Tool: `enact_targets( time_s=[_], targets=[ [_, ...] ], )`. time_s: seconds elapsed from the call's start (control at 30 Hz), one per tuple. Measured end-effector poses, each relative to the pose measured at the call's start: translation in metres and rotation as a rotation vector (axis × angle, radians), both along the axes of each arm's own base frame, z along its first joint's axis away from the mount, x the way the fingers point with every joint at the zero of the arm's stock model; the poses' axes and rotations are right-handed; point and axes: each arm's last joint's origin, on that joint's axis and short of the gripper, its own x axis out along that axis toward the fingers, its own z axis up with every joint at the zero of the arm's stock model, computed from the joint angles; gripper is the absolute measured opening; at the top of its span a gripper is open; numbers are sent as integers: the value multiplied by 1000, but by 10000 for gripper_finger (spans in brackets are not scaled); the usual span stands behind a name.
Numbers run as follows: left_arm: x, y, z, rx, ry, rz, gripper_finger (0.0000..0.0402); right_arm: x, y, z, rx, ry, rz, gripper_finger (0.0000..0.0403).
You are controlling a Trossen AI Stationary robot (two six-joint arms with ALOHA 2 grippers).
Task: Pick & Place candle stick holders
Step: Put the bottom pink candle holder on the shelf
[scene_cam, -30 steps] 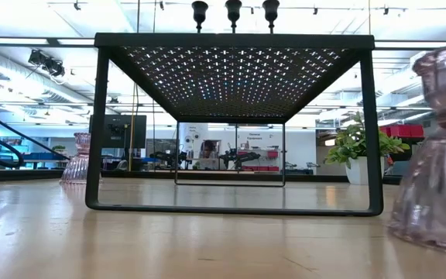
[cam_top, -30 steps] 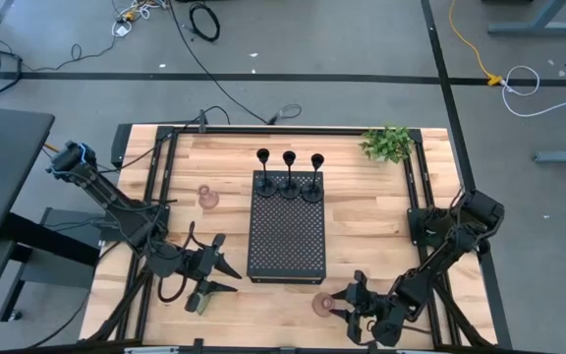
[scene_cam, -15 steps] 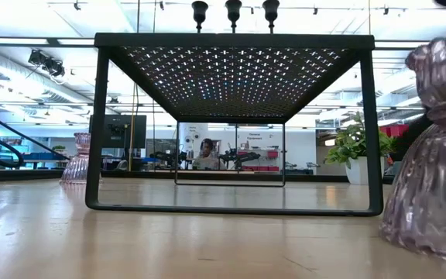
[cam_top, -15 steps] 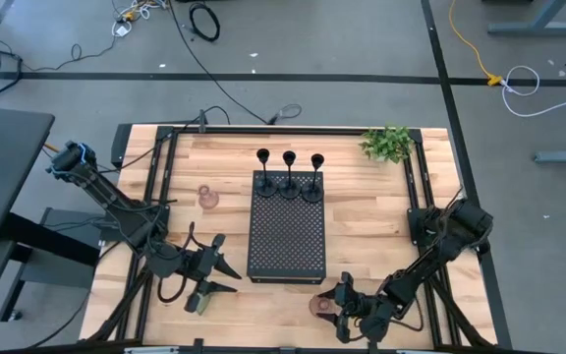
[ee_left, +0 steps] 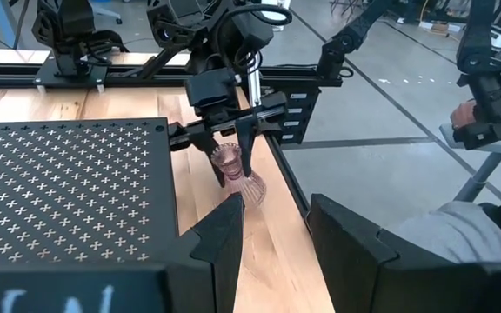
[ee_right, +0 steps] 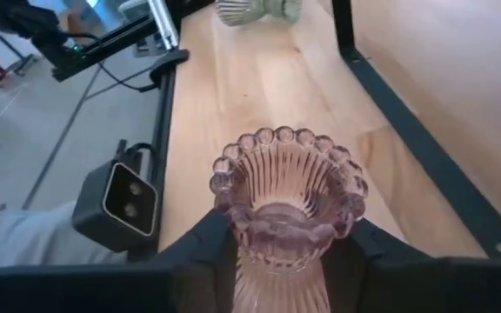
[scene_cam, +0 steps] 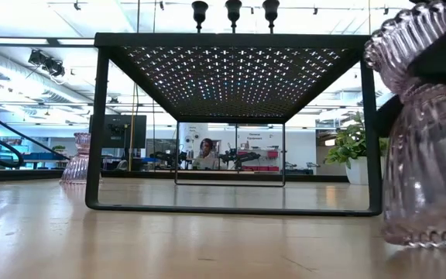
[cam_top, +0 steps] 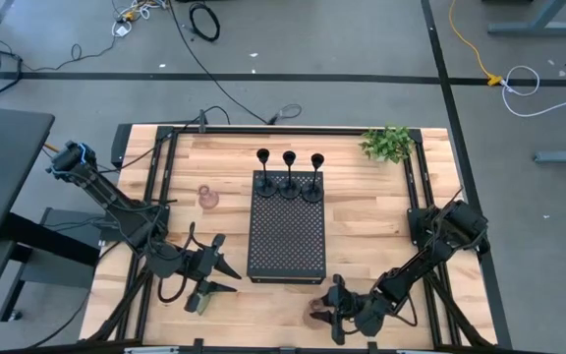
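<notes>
Fingers of the left gripper (cam_top: 226,274) are partly open and empty, by the olive-green holder (cam_top: 196,304) at the table's near left. Another pink glass holder (cam_top: 207,197) stands beyond. 3 black holders (cam_top: 289,177) top the perforated tray (cam_top: 287,246). Right gripper (cam_top: 328,307) pinches 1 pink glass holder (scene_cam: 427,147) (ee_right: 285,204) (ee_left: 230,169), tilted near the front edge. Judged: grasp made; next, lift clear and carry. Wooden table (cam_top: 371,211), plant (cam_top: 388,144), cabled grey floor.
</notes>
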Motion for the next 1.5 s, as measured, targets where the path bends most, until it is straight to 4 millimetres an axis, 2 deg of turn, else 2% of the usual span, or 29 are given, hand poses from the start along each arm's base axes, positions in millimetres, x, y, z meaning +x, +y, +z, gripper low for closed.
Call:
enact_targets(
  time_s=[0.2,0.33,0.5,0.6,0.8,1.17,1.5],
  targets=[
    [0,0,0,1,1,0,138,-2,2,14,-6,-12,54,107],
    [0,0,0,1,1,0,138,6,14,55,-38,-118,94,107],
    [0,0,0,1,2,0,138,14,21,103,-165,-167,94,107],
    [0,0,0,1,2,0,138,18,17,131,-233,-182,26,107],
    [0,0,0,1,1,0,138,33,5,164,-356,-241,-95,107],
    [0,0,0,2,1,0,138,70,-48,150,-362,-126,-157,107],
    [0,0,0,2,0,0,138,83,-69,144,-364,-74,-193,107]
  ],
)
